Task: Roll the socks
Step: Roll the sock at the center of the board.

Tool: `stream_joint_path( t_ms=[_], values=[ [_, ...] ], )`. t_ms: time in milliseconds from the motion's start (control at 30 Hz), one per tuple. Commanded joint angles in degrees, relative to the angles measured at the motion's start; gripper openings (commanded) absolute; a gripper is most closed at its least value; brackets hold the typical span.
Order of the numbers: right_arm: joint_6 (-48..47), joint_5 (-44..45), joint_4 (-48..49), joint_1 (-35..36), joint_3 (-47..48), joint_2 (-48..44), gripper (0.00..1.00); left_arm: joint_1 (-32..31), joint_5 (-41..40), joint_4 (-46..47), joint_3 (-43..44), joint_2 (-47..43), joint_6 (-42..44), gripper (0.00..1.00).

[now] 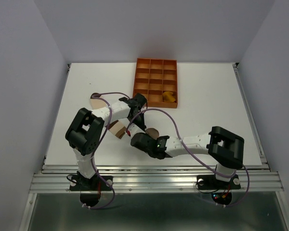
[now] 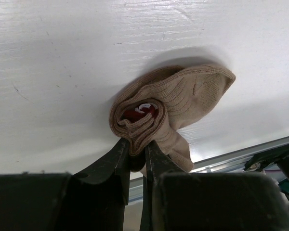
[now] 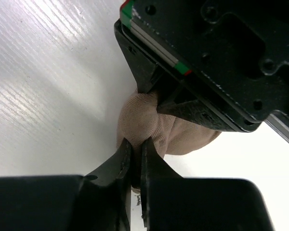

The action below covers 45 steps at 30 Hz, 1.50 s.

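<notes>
The taupe-brown sock (image 2: 183,96) lies on the white table, its near part wound into a loose roll with a red and white tag inside. My left gripper (image 2: 137,147) is shut on the edge of that roll. My right gripper (image 3: 135,144) is shut on the same sock (image 3: 144,120) from the other side, right under the left gripper's body. In the top view both grippers, left (image 1: 138,126) and right (image 1: 137,138), meet at the sock (image 1: 153,131) near the table's middle front. The mustard-yellow sock (image 1: 169,96) sits rolled in the orange tray. Cream and brown fabric (image 1: 117,129) shows beside the left forearm.
The orange gridded tray (image 1: 155,67) stands at the back centre. Another cream and brown piece of fabric (image 1: 96,99) lies at the left behind the left arm. Purple cables loop over both arms. The metal rail (image 1: 154,180) runs along the near table edge.
</notes>
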Motion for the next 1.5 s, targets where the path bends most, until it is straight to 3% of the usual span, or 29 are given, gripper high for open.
stream_joint_path(
  t_ms=[0, 33, 133, 300, 833, 1100, 1300, 1467],
  values=[
    [2.89, 0.34, -0.91, -0.36, 0.52, 1.32, 0.01, -0.43, -0.67, -1.66, -0.26, -1.19, 0.18, 0.04],
    [3.59, -1.5, -0.82, -0.97, 0.17, 0.88, 0.01, -0.43, -0.58, -1.04, -0.18, -1.63, 0.45, 0.09],
    [5.53, -4.14, -0.73, -2.29, -1.14, -1.66, 0.01, -0.69, -1.63, -0.51, 2.19, -2.95, 0.89, 0.36],
    [7.02, -8.45, -0.2, -4.49, -3.08, -4.39, 0.01, -0.69, -3.3, -0.51, 4.04, -3.83, 0.98, 0.47],
    [11.68, -30.59, 8.32, -18.02, -11.6, -12.83, 0.01, 3.7, -8.58, 3.45, 6.51, -6.29, 0.36, 0.5],
    [13.97, -40.44, 11.13, -24.61, -13.89, -12.66, 0.01, 6.69, -7.44, 5.03, 3.43, -7.79, 0.36, 0.5],
    [19.93, -50.63, 17.45, -31.81, -16.0, -10.38, 0.01, 7.66, -4.37, 8.35, 0.27, -9.98, 0.97, 0.5],
    [23.11, -53.45, 17.64, -36.21, -16.18, -6.78, 0.01, 7.57, 3.18, 15.39, -3.33, -12.62, 3.52, 0.49]
  ],
)
